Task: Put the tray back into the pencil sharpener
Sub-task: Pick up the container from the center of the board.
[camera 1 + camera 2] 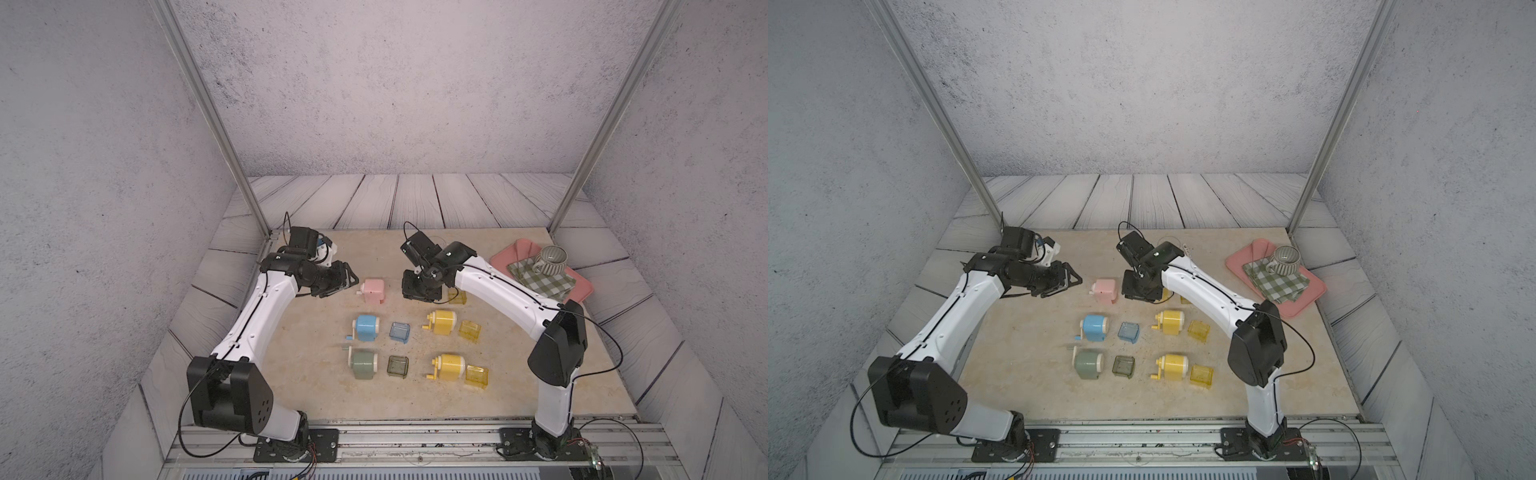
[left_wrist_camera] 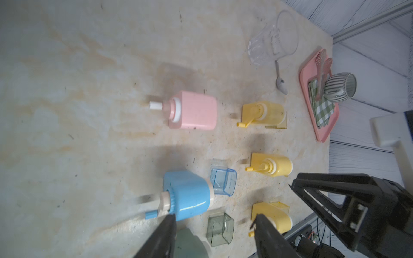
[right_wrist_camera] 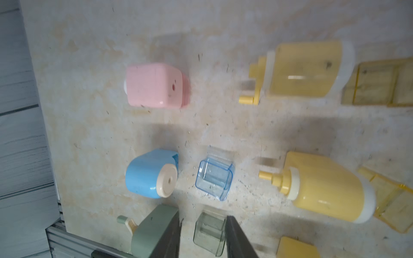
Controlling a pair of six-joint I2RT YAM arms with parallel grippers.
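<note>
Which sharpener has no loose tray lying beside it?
The pink sharpener. The blue sharpener, green sharpener and yellow sharpeners each have a matching clear tray lying loose beside them.

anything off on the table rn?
Nothing tipped or broken. Dark specks litter the tabletop, thickest near the blue tray; probably pencil debris. Only the pink sharpener looks to have its tray in; the other trays lie loose beside their sharpeners.
</note>
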